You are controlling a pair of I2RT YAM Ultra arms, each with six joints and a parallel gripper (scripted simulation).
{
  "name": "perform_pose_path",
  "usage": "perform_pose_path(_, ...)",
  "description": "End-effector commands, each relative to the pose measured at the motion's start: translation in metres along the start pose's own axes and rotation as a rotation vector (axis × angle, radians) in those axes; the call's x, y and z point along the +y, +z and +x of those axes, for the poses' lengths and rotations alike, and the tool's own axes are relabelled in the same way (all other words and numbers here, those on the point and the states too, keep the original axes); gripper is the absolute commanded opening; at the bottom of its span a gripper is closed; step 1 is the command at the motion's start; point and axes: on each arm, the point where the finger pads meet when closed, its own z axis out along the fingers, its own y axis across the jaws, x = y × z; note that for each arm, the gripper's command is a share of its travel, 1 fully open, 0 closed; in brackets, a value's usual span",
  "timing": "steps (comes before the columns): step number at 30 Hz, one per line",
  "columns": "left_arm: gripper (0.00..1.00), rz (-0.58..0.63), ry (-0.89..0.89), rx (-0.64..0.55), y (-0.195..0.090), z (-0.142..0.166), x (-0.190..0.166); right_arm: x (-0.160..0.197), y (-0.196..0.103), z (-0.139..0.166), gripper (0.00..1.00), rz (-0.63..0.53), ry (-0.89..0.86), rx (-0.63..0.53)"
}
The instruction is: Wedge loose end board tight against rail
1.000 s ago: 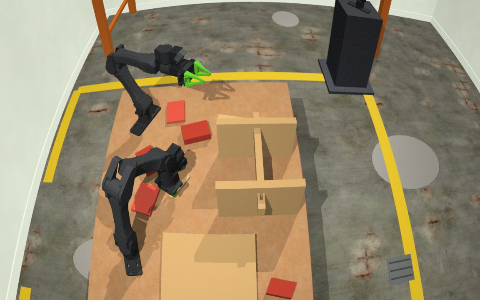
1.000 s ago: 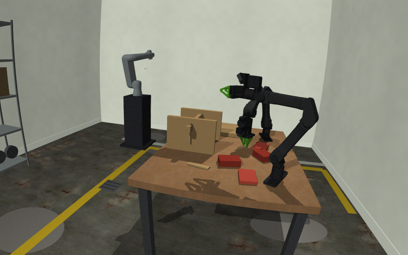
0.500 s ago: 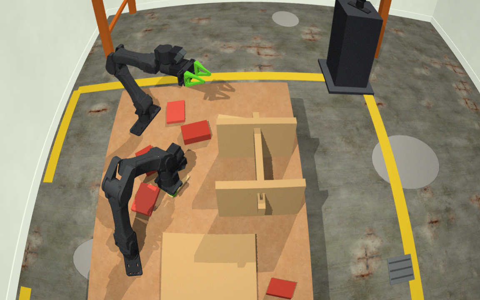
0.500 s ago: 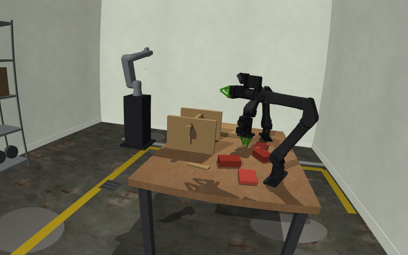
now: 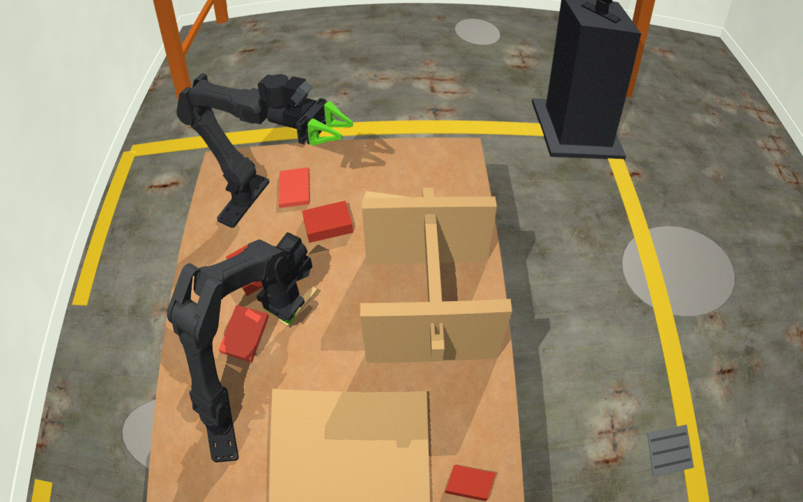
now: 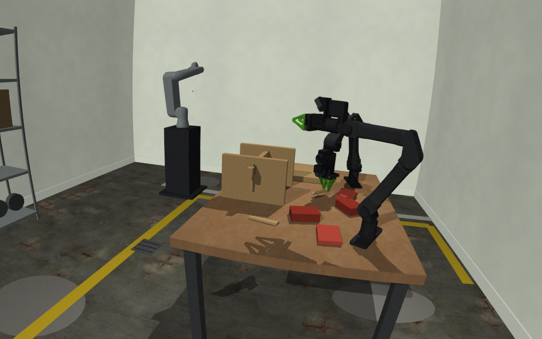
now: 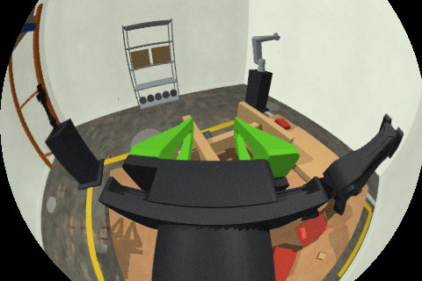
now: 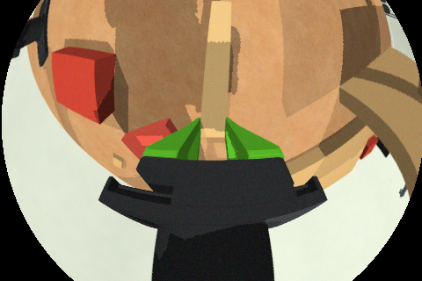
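Pale wood wedge (image 5: 311,296) (image 6: 319,192) (image 8: 215,75) pinched near one end in right gripper (image 5: 290,321) (image 6: 327,189) (image 8: 213,122) | left gripper (image 5: 347,130) (image 6: 293,121) (image 7: 214,119) part-open, empty | rail (image 5: 433,262) (image 6: 264,155) (image 7: 223,138) well apart from both | likely risk: off-centre hold letting long end swivel on contact, straight side missing board

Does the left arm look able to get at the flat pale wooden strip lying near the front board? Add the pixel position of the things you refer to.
Probably yes: the left gripper (image 5: 343,123) (image 6: 293,120) (image 7: 214,122) is open, and nothing visible stands over the strip (image 6: 263,220).
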Motion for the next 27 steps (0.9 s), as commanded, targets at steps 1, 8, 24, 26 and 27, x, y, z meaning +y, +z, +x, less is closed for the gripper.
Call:
perform_pose_path(1, 0.46, 0.005, -0.002, -0.060, 0.001, -0.026, -0.003, -0.004, -0.021, -0.008, 0.01, 0.003, 0.004, -0.037)
perform_pose_path(8, 0.46, 0.005, -0.002, -0.060, 0.001, -0.026, -0.003, -0.004, -0.031, -0.008, 0.01, 0.005, 0.004, -0.039)
perform_pose_path(24, 0.46, 0.005, -0.002, -0.060, 0.001, -0.026, -0.003, -0.004, -0.054, -0.007, 0.01, 0.005, 0.004, -0.042)
perform_pose_path(26, 0.46, 0.005, -0.002, -0.060, 0.001, -0.026, -0.003, -0.002, -0.048, -0.006, 0.01, 0.004, -0.001, -0.024)
perform_pose_path(27, 0.46, 0.005, -0.002, -0.060, 0.001, -0.026, -0.003, -0.002, -0.046, -0.006, 0.01, 0.005, -0.002, -0.016)
